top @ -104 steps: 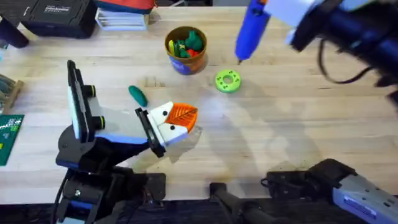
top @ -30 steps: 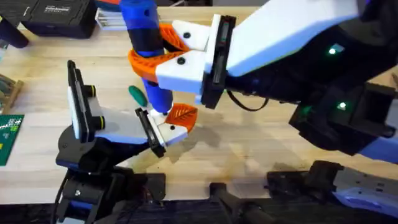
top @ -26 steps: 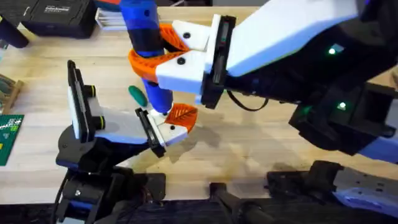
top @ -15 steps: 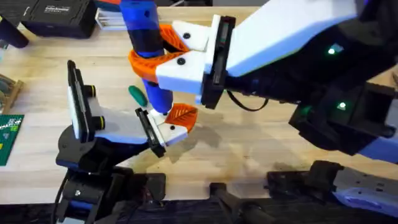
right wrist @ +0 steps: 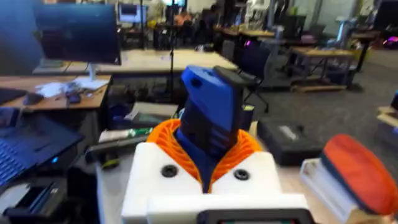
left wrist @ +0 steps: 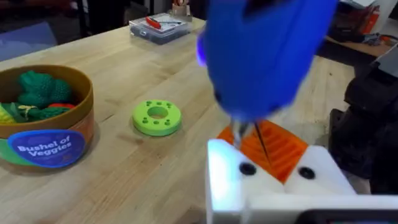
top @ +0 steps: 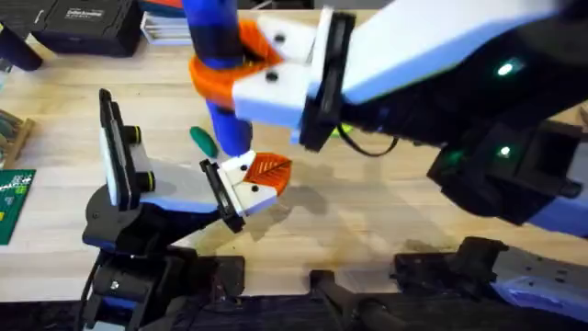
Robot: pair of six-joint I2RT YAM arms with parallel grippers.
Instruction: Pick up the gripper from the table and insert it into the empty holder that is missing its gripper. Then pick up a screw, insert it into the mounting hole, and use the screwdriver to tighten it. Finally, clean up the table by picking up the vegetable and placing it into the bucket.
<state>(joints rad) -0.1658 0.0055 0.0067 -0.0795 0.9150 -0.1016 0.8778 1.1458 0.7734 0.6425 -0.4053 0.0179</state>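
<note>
My right gripper [top: 220,78] reaches across from the right, shut on the blue screwdriver [top: 213,28], which it holds upright. In the right wrist view the screwdriver [right wrist: 208,118] sits between the orange pads [right wrist: 168,140]. Its thin bit [left wrist: 258,134] points down at my left gripper [top: 268,173], whose white fingers [left wrist: 227,180] lie together around orange pads. A slim black holder [top: 219,191] carries the white gripper piece [top: 241,169]. The dark-green vegetable [top: 202,140] lies on the table [top: 386,211] just behind it. The bucket [left wrist: 46,134] holds toy produce.
A flat green disc [left wrist: 157,117] lies beside the bucket. A clear box of small parts [left wrist: 160,26] stands at the table's far edge. A black case [top: 83,23] and a white rack topped by a red pouch sit at the back left, a green circuit board [top: 14,202] at the left edge.
The right gripper has carried the screwdriver from the back right, near the green disc, to above the left gripper. In the last half second it shifted slightly away. The left arm stayed still.
</note>
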